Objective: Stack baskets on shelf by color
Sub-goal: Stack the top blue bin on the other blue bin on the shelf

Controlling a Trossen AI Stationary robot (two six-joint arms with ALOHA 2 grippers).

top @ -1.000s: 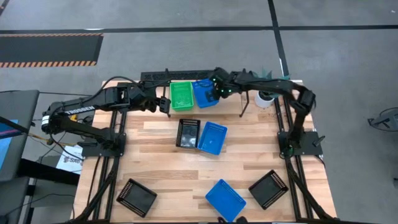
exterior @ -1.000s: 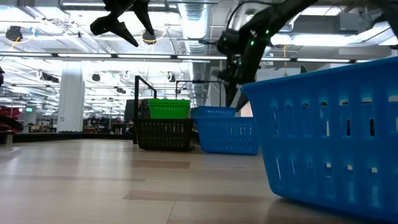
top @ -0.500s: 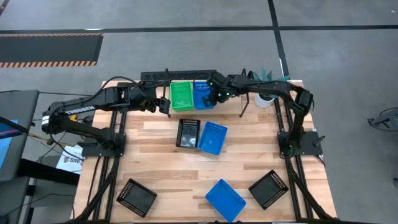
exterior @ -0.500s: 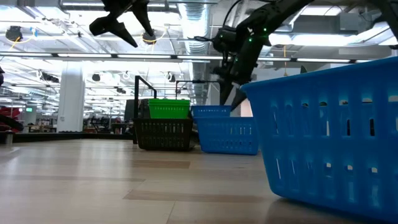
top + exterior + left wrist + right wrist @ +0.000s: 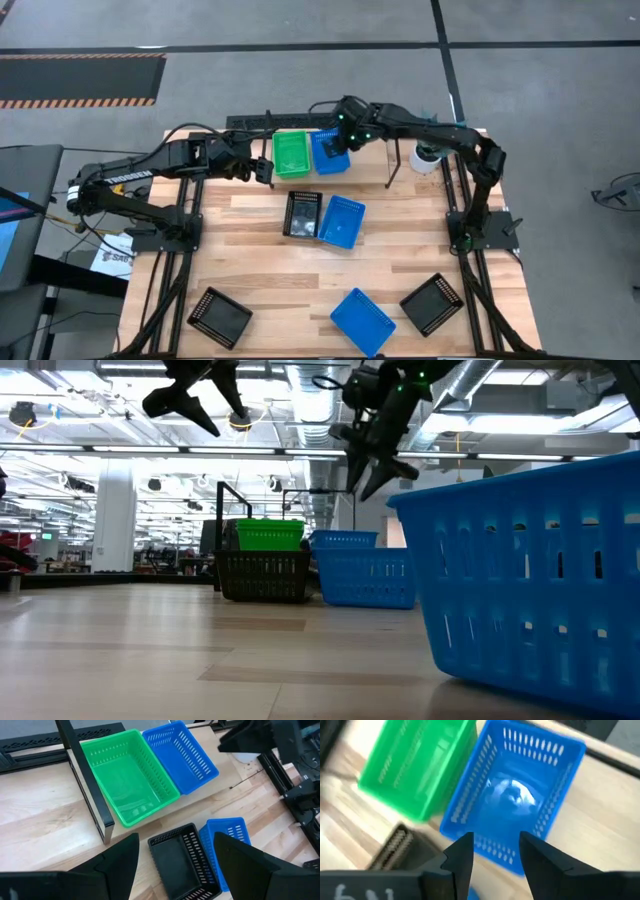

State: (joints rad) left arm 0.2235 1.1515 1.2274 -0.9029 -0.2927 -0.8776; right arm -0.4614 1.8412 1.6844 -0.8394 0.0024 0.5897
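A green basket [image 5: 292, 153] and a blue basket [image 5: 327, 155] sit side by side on the wooden shelf [image 5: 262, 122] at the table's far edge. My right gripper [image 5: 338, 133] hangs open and empty above the blue basket [image 5: 512, 800]; in the low view it is high up [image 5: 372, 460]. My left gripper [image 5: 268, 168] is open and empty, in the air just left of the green basket [image 5: 127, 772]. A black basket [image 5: 303, 213] and a blue basket [image 5: 342, 221] stand on their bases at the table's centre.
A black basket [image 5: 219, 316], a blue basket [image 5: 362, 322] and another black basket [image 5: 432, 304] lie along the near edge. A white pot [image 5: 428, 157] stands at the far right, beside a shelf post [image 5: 391, 172]. Bare wood lies between the centre baskets and the near ones.
My right gripper has risen from the blue basket on the shelf and drawn back toward the table's far edge. The blue basket stays on the shelf next to the green one, turned a little straighter than before.
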